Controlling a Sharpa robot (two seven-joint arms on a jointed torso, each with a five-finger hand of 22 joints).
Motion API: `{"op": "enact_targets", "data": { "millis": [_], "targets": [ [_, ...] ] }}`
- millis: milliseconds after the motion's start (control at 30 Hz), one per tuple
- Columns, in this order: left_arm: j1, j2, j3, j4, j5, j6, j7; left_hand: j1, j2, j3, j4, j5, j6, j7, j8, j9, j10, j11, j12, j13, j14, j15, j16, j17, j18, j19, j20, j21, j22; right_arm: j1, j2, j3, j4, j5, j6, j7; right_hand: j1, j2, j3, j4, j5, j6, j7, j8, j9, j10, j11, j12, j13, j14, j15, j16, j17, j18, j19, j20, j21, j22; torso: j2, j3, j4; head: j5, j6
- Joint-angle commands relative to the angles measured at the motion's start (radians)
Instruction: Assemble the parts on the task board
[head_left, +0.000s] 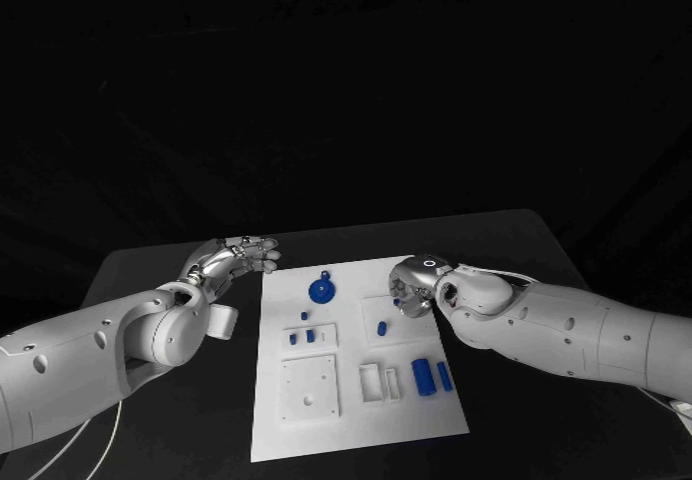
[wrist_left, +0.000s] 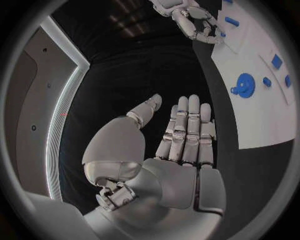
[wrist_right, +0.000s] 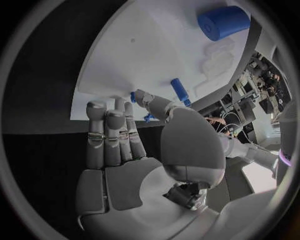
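white board (head_left: 310, 420) is lying mid-table, blue parts (head_left: 423, 374) being carried on it. left hand (head_left: 231, 260) is being held released beside it; right hand (head_left: 408, 290) released too, over its edge.

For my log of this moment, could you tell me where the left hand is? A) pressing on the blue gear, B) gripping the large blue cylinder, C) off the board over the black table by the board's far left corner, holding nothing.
C: the left hand hangs over the black table beside the board, fingers empty.
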Motion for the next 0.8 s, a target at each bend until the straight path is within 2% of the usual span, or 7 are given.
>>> {"op": "enact_targets", "data": {
  "millis": [33, 467, 800],
  "targets": [
    [0.001, 0.002, 0.001, 0.002, 0.008, 0.014, 0.011, -0.011, 0.001, -0.005, 0.002, -0.002, -0.005, 0.004, 0.004, -0.001, -0.007, -0.003, -0.005, -0.002, 0.004, 0.0, -0.006, 0.001, -0.003, -0.003, 0.003, -0.005, 0.002, -0.012, 0.007, -0.006, -0.001, -0.016, 0.04, 0.0, 0.0, 0.017, 0.004, -0.005, -0.005, 0.017, -0.003, 0.009, 0.003, 0.043, 0.001, 0.01, 0.008, 0.0, -0.011, 0.007, -0.002, 0.084, 0.006, 0.0, 0.002, 0.019, 0.0, -0.0003, -0.0001, 0.001, -0.002],
    [0.001, 0.002, 0.001, -0.002, 0.012, 0.012, 0.002, -0.012, 0.0, -0.007, 0.001, -0.002, -0.006, 0.004, 0.005, -0.002, -0.009, -0.002, -0.005, -0.003, 0.007, 0.0, -0.01, 0.004, -0.002, -0.001, 0.004, -0.005, 0.003, -0.021, 0.012, -0.009, -0.003, -0.021, 0.061, 0.004, -0.002, 0.051, 0.007, -0.038, -0.002, 0.054, -0.018, 0.021, 0.01, 0.074, -0.013, 0.02, 0.044, 0.002, -0.025, 0.013, -0.006, 0.084, 0.007, 0.002, 0.016, 0.023, 0.0, -0.0013, 0.0001, 0.003, -0.007],
    [0.001, 0.002, 0.001, -0.003, 0.013, 0.011, -0.001, -0.012, 0.0, -0.007, 0.0, -0.001, -0.006, 0.004, 0.006, -0.002, -0.01, -0.002, -0.005, -0.003, 0.008, 0.0, -0.012, 0.005, -0.001, 0.0, 0.003, -0.005, 0.003, -0.024, 0.022, -0.014, -0.01, -0.051, 0.062, -0.009, -0.009, 0.052, 0.006, -0.047, -0.002, 0.063, -0.022, 0.023, 0.011, 0.079, -0.016, 0.02, 0.054, 0.002, -0.027, 0.014, -0.007, 0.084, 0.006, 0.005, 0.023, 0.023, 0.0, -0.0013, -0.0002, 0.004, -0.009]
  ]
}}
